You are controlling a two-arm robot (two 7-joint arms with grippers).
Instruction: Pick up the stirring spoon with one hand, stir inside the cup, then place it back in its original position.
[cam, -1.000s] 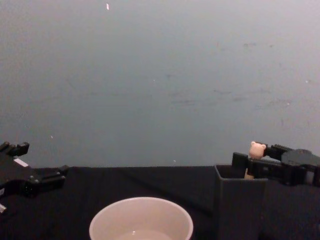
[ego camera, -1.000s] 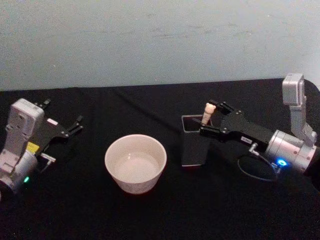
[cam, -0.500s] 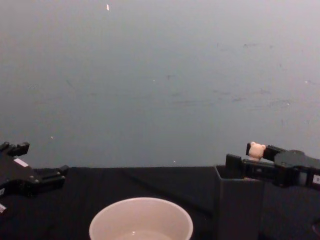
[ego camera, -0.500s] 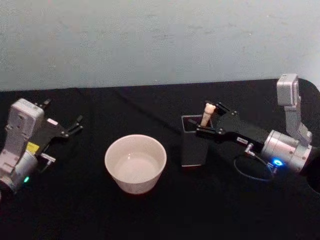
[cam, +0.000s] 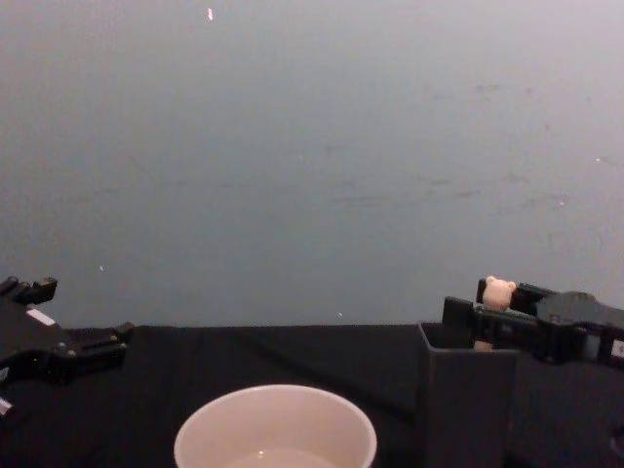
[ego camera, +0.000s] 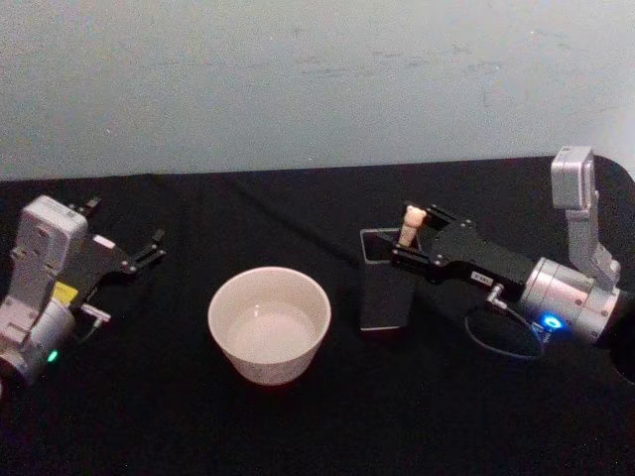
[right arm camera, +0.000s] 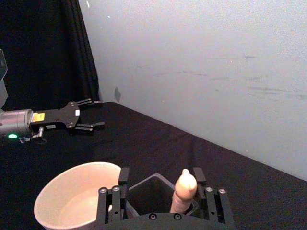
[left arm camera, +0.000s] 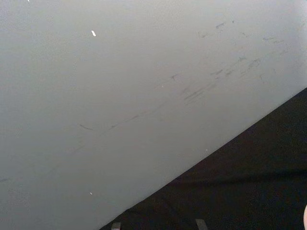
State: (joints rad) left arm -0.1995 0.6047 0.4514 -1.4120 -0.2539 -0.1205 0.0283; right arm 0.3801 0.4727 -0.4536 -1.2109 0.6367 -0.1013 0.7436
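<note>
Head view, with the wrist and chest views in support. We are looking at a black worktop point(ego camera: 298, 426) in front of a pale wall point(ego camera: 298, 79). The right gripper point(ego camera: 414, 240), on its silver wrist with a blue light, is reaching in from the right and hovering at the top of the dark grey square holder point(ego camera: 385, 297). Its jaws are standing wide apart, wider than the stirring spoon point(ego camera: 414, 224). They are flanking the spoon's peach handle without clamping it, and in the right wrist view the handle point(right arm camera: 184, 191) is lying close to one finger point(right arm camera: 197, 178). The spoon is standing nearly upright in the holder. Its bear head is rising just above the rim, as the chest view shows point(cam: 501, 291), and its metal bowl is hidden inside. The cream-white cup point(ego camera: 263, 369) is sitting just to the left of the holder, apart from it, and we cannot tell what it is holding. The left gripper point(ego camera: 127, 220) is resting idle at the worktop's left side, well apart from the cup, its jaws spread and gripping nothing.
</note>
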